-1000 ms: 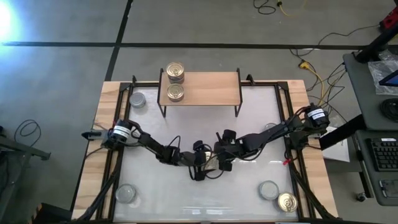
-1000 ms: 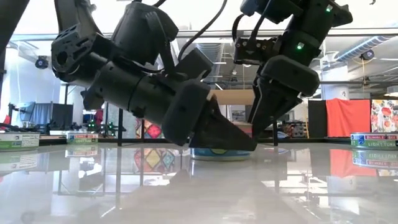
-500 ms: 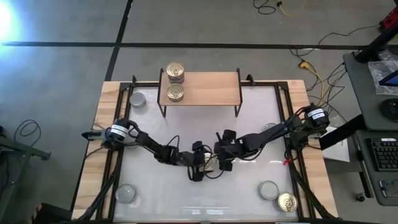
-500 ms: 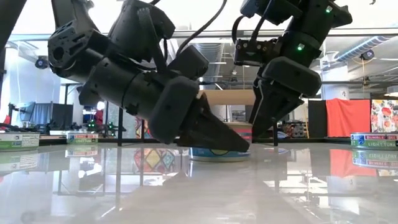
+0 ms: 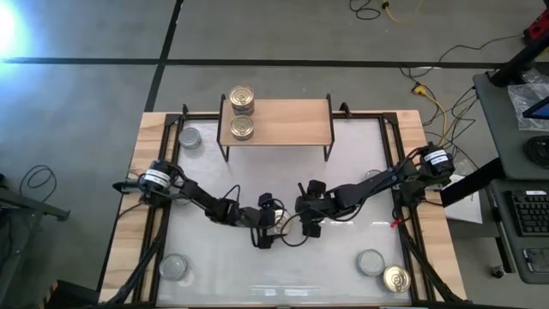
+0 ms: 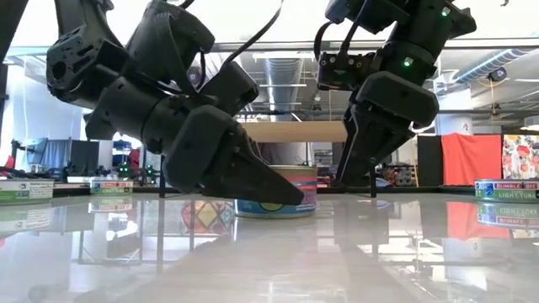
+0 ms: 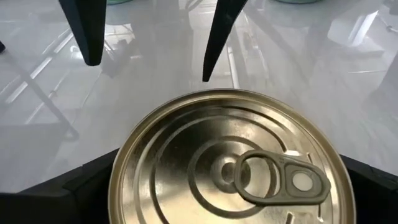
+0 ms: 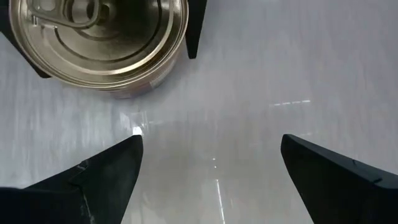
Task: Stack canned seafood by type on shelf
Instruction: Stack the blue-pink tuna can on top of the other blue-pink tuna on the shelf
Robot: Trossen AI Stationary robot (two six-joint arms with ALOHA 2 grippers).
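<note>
Left wrist view gives me my clearest look: the left gripper (image 7: 224, 205) has its fingers spread wide on either side of a gold-lidded tin (image 7: 227, 162), touching its sides, and the tin is moving along with the gripper. The tin stands upright on the white table (image 5: 343, 257), near the middle, pull-tab up. In the low view I see the same tin (image 6: 282, 192) behind the left gripper's tilted fingers (image 6: 253, 172).

Just beside it, the right gripper (image 5: 310, 221) hangs with its fingers parted too, holding nothing; from its own wrist camera the tin (image 8: 99, 37) sits ahead of the fingers, apart from them.

Farther out, the shelf (image 5: 276, 122) stands at the far edge of the table with two gold-lidded tins (image 5: 242, 113) on the left end of its board. A silver-lidded tin (image 5: 190, 136) sits on the table beside the shelf's left legs. Along the near edge I see another silver tin (image 5: 174, 267) at the left, and a silver tin (image 5: 371, 262) with a gold one (image 5: 396, 279) just beside it at the right.
</note>
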